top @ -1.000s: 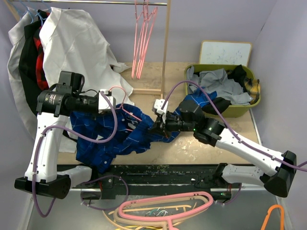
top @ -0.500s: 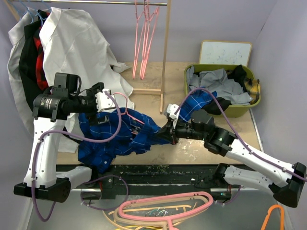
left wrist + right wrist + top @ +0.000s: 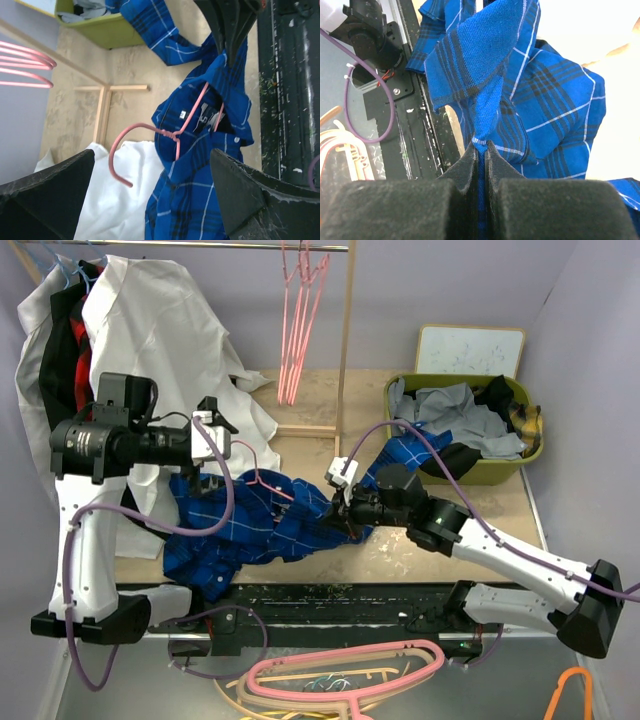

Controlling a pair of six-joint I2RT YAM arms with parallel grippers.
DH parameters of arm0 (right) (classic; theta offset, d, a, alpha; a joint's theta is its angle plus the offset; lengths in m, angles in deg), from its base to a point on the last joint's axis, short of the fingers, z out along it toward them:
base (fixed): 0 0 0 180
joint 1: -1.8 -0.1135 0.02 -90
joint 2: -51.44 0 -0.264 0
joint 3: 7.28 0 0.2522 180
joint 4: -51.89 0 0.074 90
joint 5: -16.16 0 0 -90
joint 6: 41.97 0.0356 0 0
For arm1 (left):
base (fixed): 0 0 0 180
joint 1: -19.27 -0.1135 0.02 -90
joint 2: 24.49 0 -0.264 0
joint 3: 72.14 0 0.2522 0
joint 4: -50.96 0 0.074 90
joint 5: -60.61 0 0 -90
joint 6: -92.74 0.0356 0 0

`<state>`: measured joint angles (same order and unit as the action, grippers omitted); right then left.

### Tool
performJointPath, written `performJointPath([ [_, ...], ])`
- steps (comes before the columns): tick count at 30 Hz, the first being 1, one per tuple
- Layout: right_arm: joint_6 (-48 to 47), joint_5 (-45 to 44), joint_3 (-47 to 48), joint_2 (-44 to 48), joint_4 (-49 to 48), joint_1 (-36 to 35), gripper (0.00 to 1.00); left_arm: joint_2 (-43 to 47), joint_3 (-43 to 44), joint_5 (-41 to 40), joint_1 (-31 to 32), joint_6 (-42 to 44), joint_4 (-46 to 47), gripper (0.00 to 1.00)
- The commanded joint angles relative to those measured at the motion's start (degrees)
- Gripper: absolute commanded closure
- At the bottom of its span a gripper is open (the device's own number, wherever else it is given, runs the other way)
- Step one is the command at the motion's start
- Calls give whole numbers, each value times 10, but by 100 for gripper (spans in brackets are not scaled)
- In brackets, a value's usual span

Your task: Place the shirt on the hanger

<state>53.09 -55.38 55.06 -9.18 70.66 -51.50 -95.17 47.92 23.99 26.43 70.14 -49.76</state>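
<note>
Table point(image 3: 395, 550) near edge: shirt point(image 3: 250, 530) overhangs, hanger point(image 3: 174, 134) in collar.

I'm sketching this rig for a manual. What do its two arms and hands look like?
The left arm and right arm both have white shell links joined by black cylindrical joints, and both sit on black bases. A purple cable loops along each. The left hand and right hand have small white bodies and two black fingers faced with coarse dark padding.

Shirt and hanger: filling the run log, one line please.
left gripper: open, empty | right gripper: shut on shirt | hanger: in shirt collar, hook out
</note>
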Motion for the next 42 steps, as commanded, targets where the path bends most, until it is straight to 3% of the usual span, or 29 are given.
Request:
performJointPath([
  [1, -17, -7, 47, 2, -22, -2, 100, -23, 12, 78, 4, 24, -17, 1],
  [8, -22, 8, 48, -4, -23, -2, 100, -35, -13, 29, 5, 28, 21, 26],
  [10, -23, 13, 47, -5, -23, -2, 100, -37, -12, 26, 5, 16, 35, 47],
  [12, -23, 14, 46, -8, -25, -2, 100, -39, -8, 33, 5, 8, 43, 74],
  [15, -20, 16, 46, -16, -33, -2, 100, -42, -2, 48, 6, 9, 40, 92],
  [26, -20, 23, 115, -72, -60, -3, 100, -56, 22, 76, 21, -7, 48, 95],
  [29, -26, 21, 124, -84, -48, -3, 100, -55, 26, 74, 21, -11, 51, 92],
  [30, -27, 20, 125, -85, -45, -3, 100, -55, 26, 72, 21, -13, 51, 87],
  [31, -27, 18, 125, -85, -42, -3, 100, -54, 24, 68, 21, -18, 56, 70],
  [33, -18, 2, 123, -81, -39, -3, 100, -49, 20, 47, 21, -50, 79, 12],
  [34, -13, -10, 122, -75, -37, -3, 100, -46, 19, 27, 21, -76, 100, 1],
  [38, 7, -43, 126, -50, -11, -4, 100, -37, 81, -77, 12, -154, 129, 1],
  [42, 9, -74, 178, -46, 52, -6, 100, -52, 244, -198, 11, -208, 111, 1],
])
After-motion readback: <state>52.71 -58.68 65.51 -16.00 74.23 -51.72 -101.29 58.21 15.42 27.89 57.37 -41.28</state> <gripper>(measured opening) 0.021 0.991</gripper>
